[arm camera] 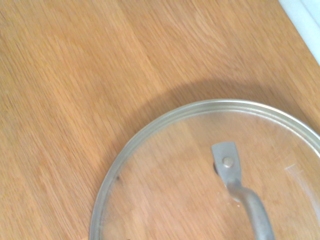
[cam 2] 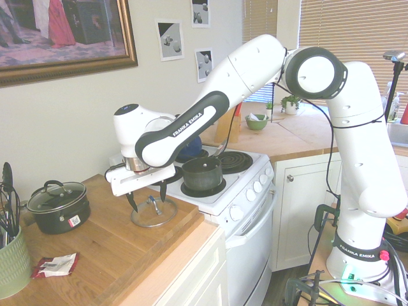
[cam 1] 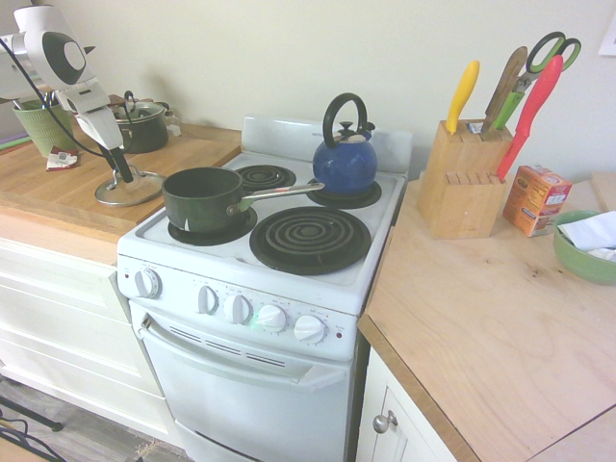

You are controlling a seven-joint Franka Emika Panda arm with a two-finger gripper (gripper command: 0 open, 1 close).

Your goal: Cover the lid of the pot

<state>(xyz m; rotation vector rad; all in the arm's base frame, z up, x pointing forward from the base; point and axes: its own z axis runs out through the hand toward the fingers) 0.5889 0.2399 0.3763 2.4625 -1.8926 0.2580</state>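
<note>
- A kitchen: a pale wall, a wooden tabletop [cam 2: 95, 248] beside a white stove [cam 1: 279, 289], and a second wooden tabletop past the stove on the side away from the pincer.
- The white arm [cam 2: 255, 70] reaches out level over the stove from its stand, then bends down at the wrist, so that the pincer [cam 2: 146, 196] points straight down over the wooden tabletop next to the stove's edge.
- The pincer's two dark fingers [cam 2: 163, 191] stand wide apart and hold nothing; they hang on either side of the lid's small handle, and whether they touch it cannot be told.
- The lid [cam 2: 153, 217] lies flat on the tabletop right under the pincer, clear glass with a silver rim; the wrist view shows wood grain through the glass and the grey handle [arm camera: 240, 190] bolted on it.
- The pot [cam 1: 202, 199], dark green and uncovered, stands on the stove's nearest burner, just beside the pincer across the stove's edge, its long silver handle [cam 1: 279, 192] pointing away from the pincer towards the blue kettle [cam 1: 345, 159].
- The kettle sits on a far burner, well apart from the pincer.
- A larger dark two-handled pot [cam 2: 58, 205] with its own lid stands on the same tabletop, on the side of the pincer away from the stove.
- A green holder [cam 2: 13, 264] and a small red-and-white packet [cam 2: 56, 264] lie farther still on that side.
</note>
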